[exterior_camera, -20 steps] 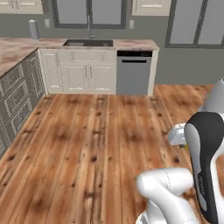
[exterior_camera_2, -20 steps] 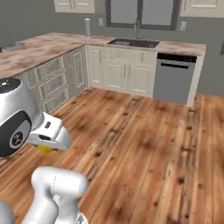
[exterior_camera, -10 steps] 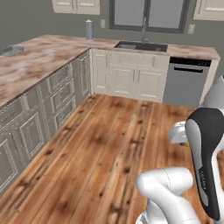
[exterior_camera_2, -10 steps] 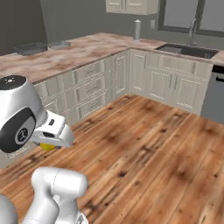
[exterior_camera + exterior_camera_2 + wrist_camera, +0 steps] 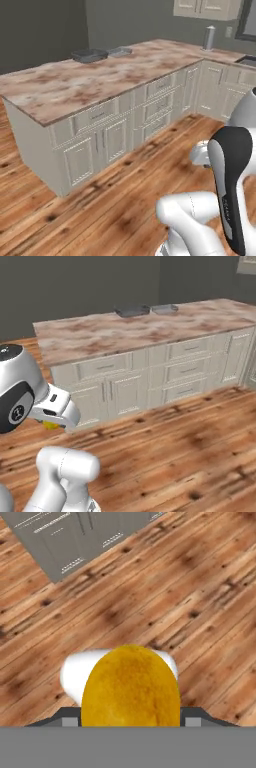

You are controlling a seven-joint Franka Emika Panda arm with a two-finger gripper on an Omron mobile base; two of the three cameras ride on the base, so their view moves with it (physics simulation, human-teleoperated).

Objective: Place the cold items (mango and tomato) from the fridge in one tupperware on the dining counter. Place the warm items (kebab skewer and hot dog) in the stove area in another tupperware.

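Observation:
The mango (image 5: 130, 687), yellow-orange and rounded, sits between the fingers of my gripper (image 5: 130, 719), which is shut on it above the wood floor. In the right base view a sliver of the mango (image 5: 50, 426) peeks out under the white hand at the left. The dining counter (image 5: 65, 85) (image 5: 100, 331) stretches ahead, beige-pink marbled stone over cream cabinets. At its far end lie a dark grey tupperware (image 5: 89, 55) (image 5: 132, 310) and a lighter grey tupperware (image 5: 120, 50) (image 5: 164, 307) side by side. The tomato, kebab skewer, hot dog, fridge and stove area are out of view.
Open wood floor (image 5: 180, 441) lies between me and the counter's cabinet fronts (image 5: 105, 140). A steel canister (image 5: 209, 37) stands on the back counter at the right of the left base view. Dark grey wall behind.
The base has turned, so both base views swung: the sink and dishwasher wall slid out to the right and the long counter with the trays came in. The mango stays held.

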